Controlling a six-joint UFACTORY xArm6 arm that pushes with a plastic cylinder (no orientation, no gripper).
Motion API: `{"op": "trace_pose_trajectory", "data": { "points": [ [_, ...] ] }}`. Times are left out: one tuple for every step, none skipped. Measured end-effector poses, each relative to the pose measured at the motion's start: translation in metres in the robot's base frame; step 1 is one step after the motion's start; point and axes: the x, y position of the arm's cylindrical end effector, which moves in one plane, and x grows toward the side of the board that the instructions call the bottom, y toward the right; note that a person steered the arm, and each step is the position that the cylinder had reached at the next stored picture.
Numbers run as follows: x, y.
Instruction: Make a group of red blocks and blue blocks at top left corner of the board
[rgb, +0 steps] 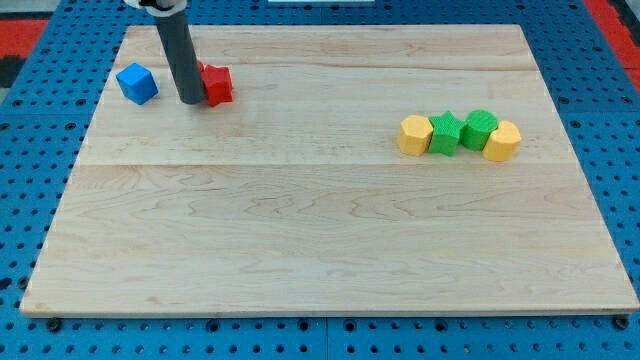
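Observation:
A blue cube (137, 83) lies near the board's top left corner. A red block (216, 85), partly hidden by my rod so its shape is unclear, lies to its right. My dark rod comes down from the view's top, and my tip (190, 100) rests on the board between the two, touching the red block's left side and about a block's width right of the blue cube.
A row of blocks lies at the view's right: a yellow block (414, 135), a green star-like block (444, 133), a green block (480, 129) and a yellow block (502, 141). The wooden board (320, 240) sits on a blue pegboard surface.

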Motion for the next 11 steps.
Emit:
{"op": "trace_pose_trajectory", "data": {
  "points": [
    [-0.017, -0.002],
    [-0.011, -0.002],
    [0.026, 0.018],
    [0.027, 0.068],
    [0.001, 0.068],
    [-0.031, 0.045],
    [-0.049, 0.019],
    [-0.014, 0.049],
    [0.035, 0.0],
    [0.035, -0.079],
    [0.026, -0.112]
  ]
}}
